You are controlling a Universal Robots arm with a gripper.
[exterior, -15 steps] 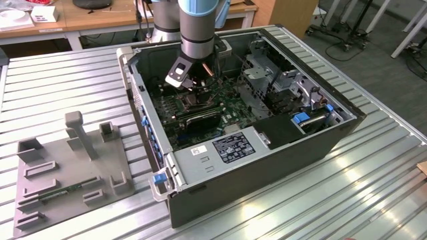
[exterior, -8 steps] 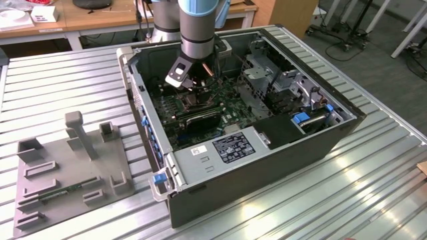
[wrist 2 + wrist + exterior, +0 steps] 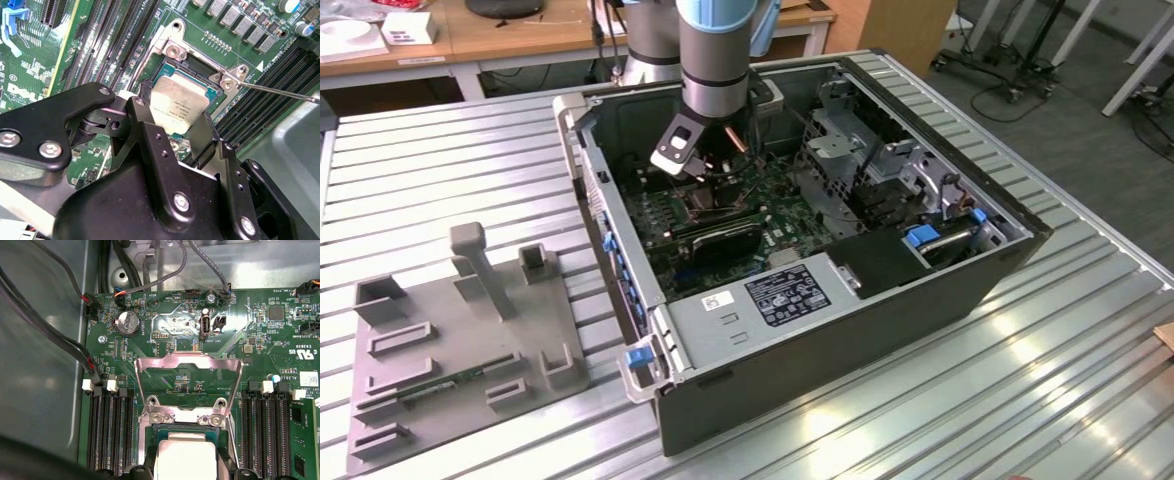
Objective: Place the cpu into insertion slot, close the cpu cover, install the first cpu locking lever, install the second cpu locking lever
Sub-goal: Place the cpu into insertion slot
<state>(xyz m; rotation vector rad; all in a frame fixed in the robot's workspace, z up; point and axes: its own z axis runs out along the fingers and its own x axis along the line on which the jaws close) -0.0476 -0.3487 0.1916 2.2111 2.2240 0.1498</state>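
The cpu (image 3: 180,102), a pale silvery square chip, lies low in the insertion slot (image 3: 200,67), the dark socket on the green board. My gripper (image 3: 175,120) straddles it, with one black finger (image 3: 142,120) pressed to each of two opposite edges, shut on the chip. In the first wrist view the cpu (image 3: 187,455) sits between the gripper (image 3: 187,467) fingertips, and the cpu cover (image 3: 187,359) stands open on its hinge behind the socket. A thin metal lever rod (image 3: 280,92) sticks out beside the socket. In the exterior view the gripper (image 3: 700,178) reaches down into the open computer case.
Long black memory slots (image 3: 112,435) flank the socket on both sides. Black cables (image 3: 75,345) run along the case wall, and a coin battery (image 3: 129,322) sits on the board. A grey fixture tray (image 3: 467,340) lies on the slatted table at the exterior view's left.
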